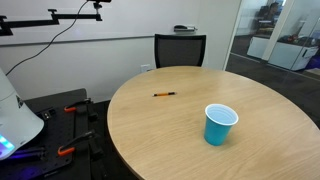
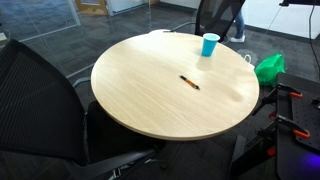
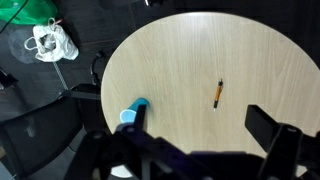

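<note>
In the wrist view my gripper (image 3: 200, 132) hangs high above a round wooden table (image 3: 180, 55), its two dark fingers spread wide with nothing between them. Under it, an orange and black pen (image 3: 217, 94) lies near the middle of the table. A blue cup (image 3: 132, 112) stands by the table's edge, partly hidden behind one finger (image 3: 137, 118). Both exterior views show the pen (image 1: 164, 95) (image 2: 189, 82) lying flat and the cup (image 1: 220, 124) (image 2: 209, 44) upright and apart from it. The gripper is out of both exterior views.
A black office chair (image 1: 180, 48) stands at the far side of the table, another (image 2: 40, 100) at the near side. A green bag (image 2: 268, 67) and a white plastic bag (image 3: 50, 42) lie on the floor. Orange-handled clamps (image 1: 70, 108) sit on a dark stand.
</note>
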Tool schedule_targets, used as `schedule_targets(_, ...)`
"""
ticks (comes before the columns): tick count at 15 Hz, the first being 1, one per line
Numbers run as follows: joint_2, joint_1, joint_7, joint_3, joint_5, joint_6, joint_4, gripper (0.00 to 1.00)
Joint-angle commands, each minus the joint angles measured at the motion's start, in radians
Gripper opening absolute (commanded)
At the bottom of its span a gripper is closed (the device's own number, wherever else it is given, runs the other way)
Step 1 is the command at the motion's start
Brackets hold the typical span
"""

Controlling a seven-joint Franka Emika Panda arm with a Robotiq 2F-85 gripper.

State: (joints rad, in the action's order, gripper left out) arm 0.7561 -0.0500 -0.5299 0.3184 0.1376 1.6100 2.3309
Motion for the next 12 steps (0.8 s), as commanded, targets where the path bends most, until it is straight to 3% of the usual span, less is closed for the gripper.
schedule_targets(1,-0.019,0.032,0.063,-0.057,0.046,-0.005,-0.055,1.00)
schedule_targets(5,-0.063,0.052,0.156,-0.141,0.070,0.012,-0.100,1.00)
schedule_targets(12,-0.176,0.072,0.341,-0.270,0.071,0.146,-0.161,1.00)
